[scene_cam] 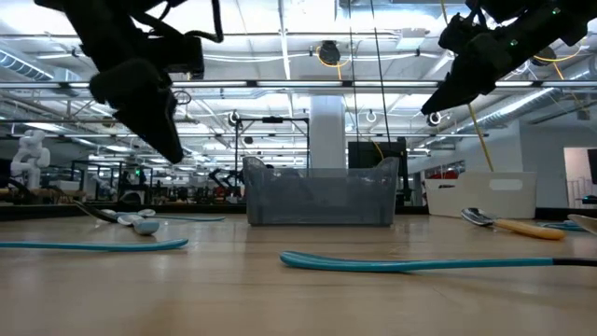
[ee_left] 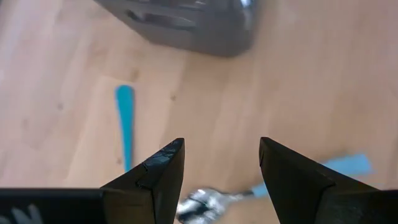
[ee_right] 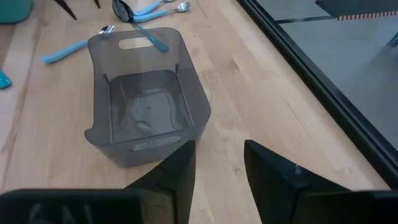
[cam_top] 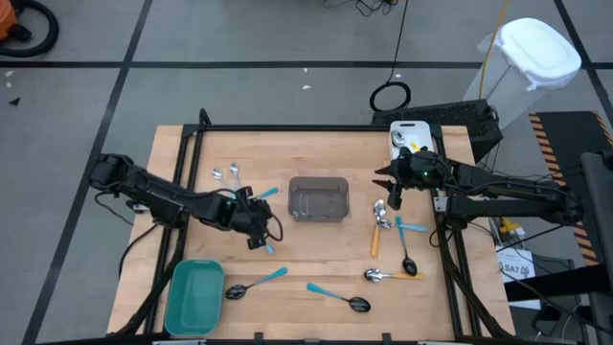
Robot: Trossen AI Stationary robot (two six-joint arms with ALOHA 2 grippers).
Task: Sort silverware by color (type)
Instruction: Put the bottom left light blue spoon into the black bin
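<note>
spoon (ee_left: 202, 205) bowl cut off | grey bin (ee_left: 186, 22) blurred, cropped

Spoons (cam_top: 381, 215) lie flat, scattered on wood table: silver/black bowls, blue or orange handles; about as many at right as at left.

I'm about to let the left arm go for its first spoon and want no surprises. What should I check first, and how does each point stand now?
1. Left gripper open and holding nothing: ok.
2. A spoon within its reach: ok, a silver-bowled, blue-handled spoon lies just under its fingers.
3. Grey bin empty and upright in mid-table: ok.
4. Teal bin at the table's front left corner, free to receive: ok.
5. Right gripper open, raised and clear of the left arm's path: ok.
6. Whether the left gripper is centred over the spoon's handle: cannot tell.
</note>
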